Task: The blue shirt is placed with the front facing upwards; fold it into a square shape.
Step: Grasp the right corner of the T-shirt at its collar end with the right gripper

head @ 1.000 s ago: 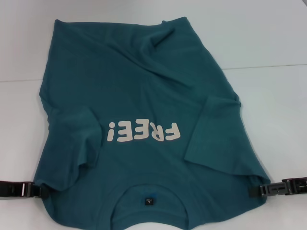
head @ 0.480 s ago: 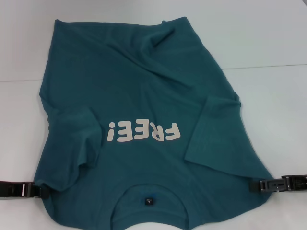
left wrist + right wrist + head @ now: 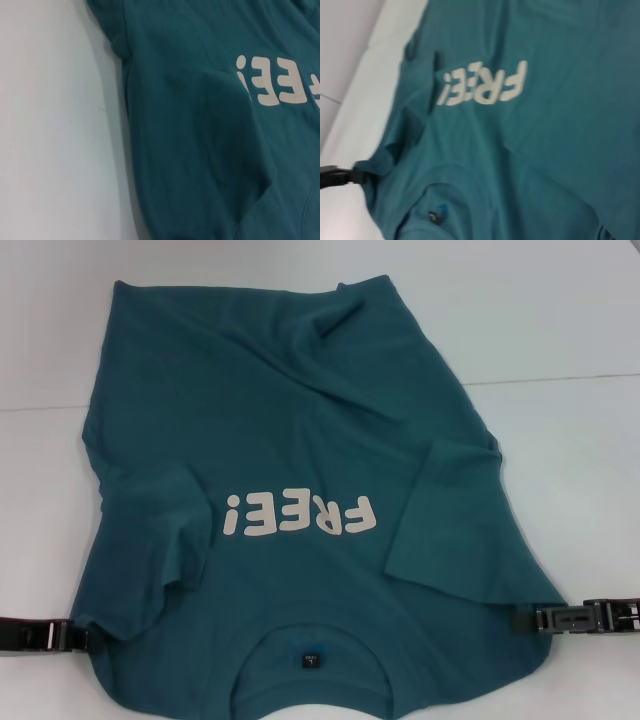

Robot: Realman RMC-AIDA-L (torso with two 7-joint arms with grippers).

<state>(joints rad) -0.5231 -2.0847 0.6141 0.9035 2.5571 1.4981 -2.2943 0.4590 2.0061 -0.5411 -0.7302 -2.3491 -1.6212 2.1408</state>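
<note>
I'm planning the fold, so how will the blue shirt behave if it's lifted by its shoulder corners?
The blue shirt will probably hang limp: it already lies in soft wrinkles, with both sleeves flopped inward. It looks like light cloth, likely to drag and bunch on the table rather than slide flat. The left gripper and right gripper sit at its shoulder edges.

The shirt [image 3: 300,410] carries one readable word on its chest: "FREE!" [image 3: 300,515], in white block letters. In the head view the word stands upside down, with the exclamation mark at the left end. The left wrist view shows only a part of it, the mark and the letters "EE" [image 3: 272,85]. The right wrist view shows the whole word [image 3: 482,84]. Inside the collar there is a small label [image 3: 311,660], but its print is too small to read.
</note>
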